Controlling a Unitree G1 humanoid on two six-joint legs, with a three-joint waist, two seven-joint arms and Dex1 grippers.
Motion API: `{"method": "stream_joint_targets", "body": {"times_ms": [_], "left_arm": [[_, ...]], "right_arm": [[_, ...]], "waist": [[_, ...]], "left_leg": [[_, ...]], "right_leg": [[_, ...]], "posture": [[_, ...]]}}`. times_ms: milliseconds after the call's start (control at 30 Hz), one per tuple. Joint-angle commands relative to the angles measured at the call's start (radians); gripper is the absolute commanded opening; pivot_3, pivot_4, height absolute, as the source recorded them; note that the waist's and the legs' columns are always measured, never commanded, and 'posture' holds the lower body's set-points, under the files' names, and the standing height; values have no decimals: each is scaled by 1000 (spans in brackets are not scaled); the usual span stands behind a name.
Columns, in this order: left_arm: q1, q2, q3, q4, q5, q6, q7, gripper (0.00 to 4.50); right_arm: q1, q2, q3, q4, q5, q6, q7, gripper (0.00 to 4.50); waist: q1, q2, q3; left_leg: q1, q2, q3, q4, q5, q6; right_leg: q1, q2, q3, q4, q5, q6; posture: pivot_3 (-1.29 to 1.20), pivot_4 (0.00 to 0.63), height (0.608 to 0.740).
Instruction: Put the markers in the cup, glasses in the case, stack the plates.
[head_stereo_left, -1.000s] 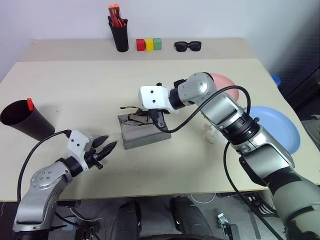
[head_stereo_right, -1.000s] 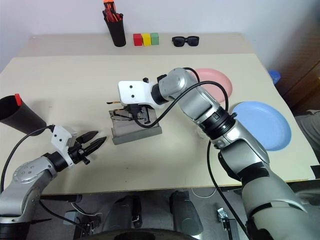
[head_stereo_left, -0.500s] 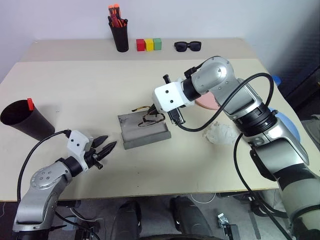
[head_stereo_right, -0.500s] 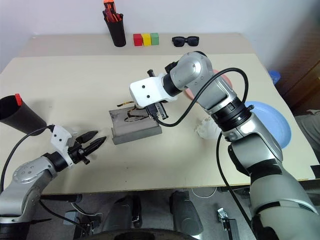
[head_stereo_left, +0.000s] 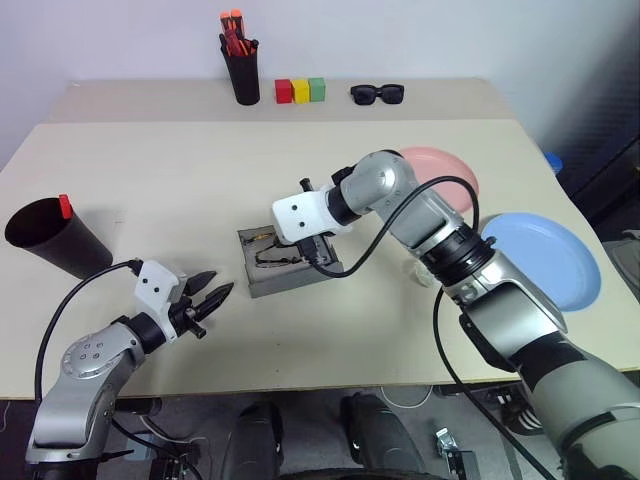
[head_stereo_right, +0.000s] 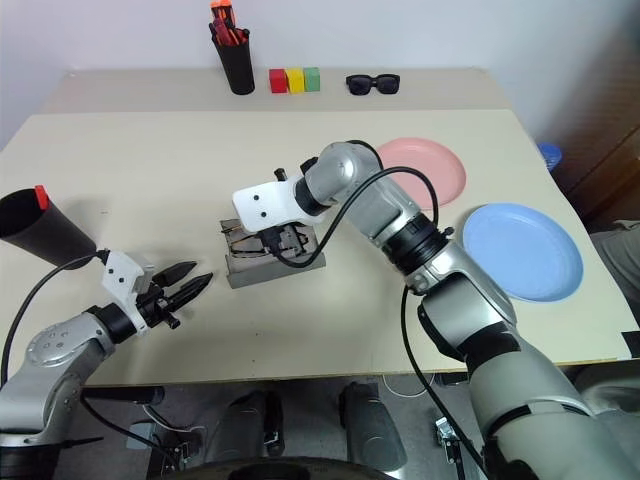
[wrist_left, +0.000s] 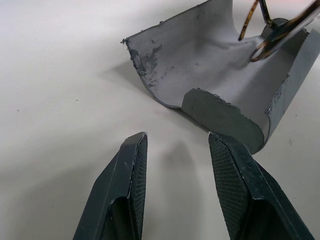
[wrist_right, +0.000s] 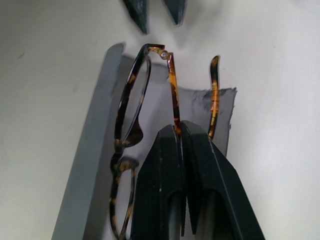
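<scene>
Left eye view puts your left gripper (head_stereo_left: 212, 297) nearest, at about 7 o'clock on the table (head_stereo_left: 150, 190), black fingers parted and holding nothing, pointing toward the case (head_stereo_left: 290, 270). Look through its wrist camera and you see the grey open shell's torn edge, with part of the glasses (wrist_left: 272, 35) cut off at the frame edge.

At the table's centre the case lies open. Your right gripper (wrist_right: 181, 131) is over it, fingers pinched tight on one temple arm of the glasses (wrist_right: 132, 115), which hang over the case's inside. You cannot tell from here whether the frame touches the lining. In the head views the white wrist block hides most of the glasses.

At 9 o'clock the cup (head_stereo_left: 45, 237) leans on its side, mouth toward the far left. One red cap (head_stereo_left: 64, 206) shows at its rim; you cannot make out the rest of what is inside.

Two plates, lying apart: the blue plate (head_stereo_left: 555, 255) at 3 o'clock, the pink plate (head_stereo_left: 445, 170) at 2 o'clock, partly hidden by the right arm. A white crumpled thing by the arm is mostly covered.

Farthest, near 12 o'clock: a small black cup (head_stereo_left: 242, 72) with orange-red pens, three blocks (head_stereo_left: 300, 90) in red, yellow, green, and one pair of sunglasses (head_stereo_left: 377, 93).
</scene>
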Motion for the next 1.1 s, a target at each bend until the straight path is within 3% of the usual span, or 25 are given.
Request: {"method": "stream_joint_targets", "body": {"times_ms": [33, 133, 267, 700, 833, 1100], "left_arm": [[1, 3, 20, -25, -4, -15, 6, 1950], [-1, 2, 19, -24, -4, -16, 7, 1950], [0, 1, 20, -25, -5, -16, 8, 1950], [-21, 6, 19, -15, -15, -13, 4, 1950], [-34, 11, 16, -6, -13, -12, -5, 1950], [-38, 6, 14, -6, -9, -11, -9, 1950]], "right_arm": [[2, 5, -17, 16, -19, -7, -29, 56], [4, 13, -32, 25, -22, 2, -48, 959], [-4, 7, -61, 12, -7, 11, -56, 2903], [85, -90, -176, -162, 55, 108, -56, 2903], [146, -107, -157, -216, 46, 164, -56, 1621], [201, -93, -120, -225, 12, 216, -105, 1621]], "waist": [[1, 0, 0], [-1, 0, 0], [-2, 0, 0], [1, 0, 0], [-1, 0, 0], [0, 0, 0]], "left_leg": [[0, 0, 0, 0, 0, 0], [0, 0, 0, 0, 0, 0], [0, 0, 0, 0, 0, 0], [0, 0, 0, 1, 0, 0], [0, 0, -1, 1, 0, 0], [0, 0, 0, 1, 0, 0]], "right_leg": [[0, 0, 0, 0, 0, 0], [0, 0, 0, 0, 0, 0], [0, 0, 0, 1, 1, 1], [1, 0, 0, 0, 1, 2], [1, 0, 0, 1, 1, 2], [0, 1, 0, 1, 1, 2]], "posture": [[0, 150, 722], [0, 150, 722], [0, 150, 722], [0, 150, 722], [0, 150, 722], [0, 150, 722]]}}
